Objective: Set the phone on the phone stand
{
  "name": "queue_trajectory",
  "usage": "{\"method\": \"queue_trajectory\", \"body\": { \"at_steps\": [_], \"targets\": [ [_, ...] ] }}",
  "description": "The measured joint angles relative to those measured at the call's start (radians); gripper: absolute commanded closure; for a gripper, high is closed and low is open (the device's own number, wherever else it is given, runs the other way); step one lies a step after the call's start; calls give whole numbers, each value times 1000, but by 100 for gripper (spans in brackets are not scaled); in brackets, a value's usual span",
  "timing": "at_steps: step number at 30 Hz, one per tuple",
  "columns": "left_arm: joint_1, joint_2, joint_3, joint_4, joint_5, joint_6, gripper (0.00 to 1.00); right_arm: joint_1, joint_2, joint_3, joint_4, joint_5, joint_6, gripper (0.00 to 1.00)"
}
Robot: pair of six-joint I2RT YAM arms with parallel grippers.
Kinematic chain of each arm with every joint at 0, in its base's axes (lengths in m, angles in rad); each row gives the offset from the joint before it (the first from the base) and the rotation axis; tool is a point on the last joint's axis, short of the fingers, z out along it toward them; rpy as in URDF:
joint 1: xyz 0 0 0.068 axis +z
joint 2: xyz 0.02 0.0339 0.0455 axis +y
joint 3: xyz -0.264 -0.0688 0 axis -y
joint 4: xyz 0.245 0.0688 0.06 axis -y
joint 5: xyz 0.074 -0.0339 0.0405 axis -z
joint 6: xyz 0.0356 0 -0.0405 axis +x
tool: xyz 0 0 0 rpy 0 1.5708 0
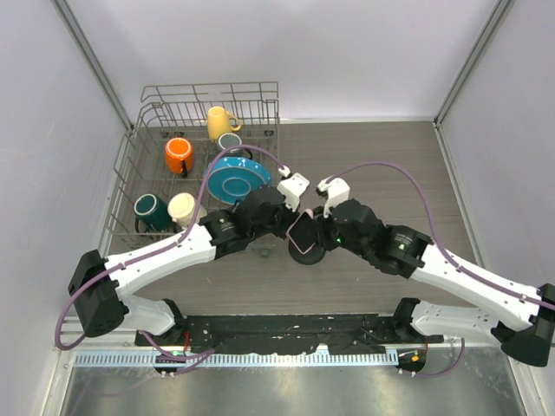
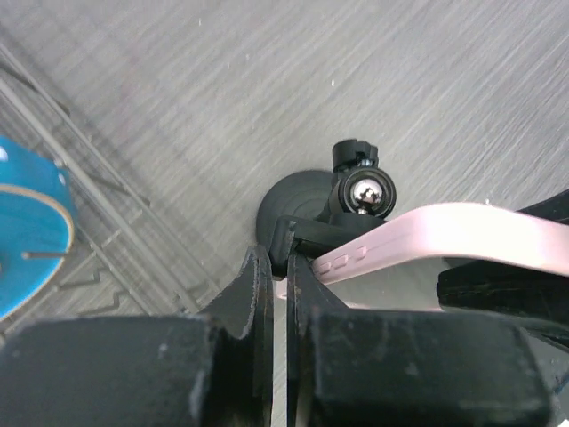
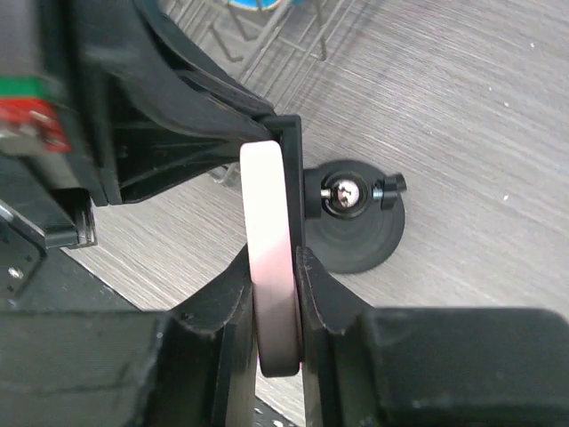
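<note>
Pink-cased, black-screened phone stands on edge, pinched by the right claw beside the black disc-based phone stand; the left claw is pressed together.

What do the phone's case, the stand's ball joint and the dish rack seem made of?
Phone case: matte pale pink, probably silicone or plastic; moulded button bumps. Ball joint: polished metal, mirror-like glints. Dish rack: thin grey metal wire.

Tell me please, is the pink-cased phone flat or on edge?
On edge: right gripper clamps the pink-cased phone at the black round-based stand.
</note>
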Motion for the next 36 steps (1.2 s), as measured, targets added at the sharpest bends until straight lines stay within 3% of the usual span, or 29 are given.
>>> {"method": "queue_trajectory", "body": {
  "at_steps": [8, 24, 36],
  "targets": [
    [-12, -8, 0, 47, -18, 6, 100, 24, -102, -76, 25, 115, 164, 100],
    [31, -42, -2, -43, 2, 54, 100, 134, 243, 256, -233, 322, 311, 100],
    [48, 22, 71, -114, 29, 3, 100, 140, 253, 236, -216, 369, 278, 100]
  ]
}}
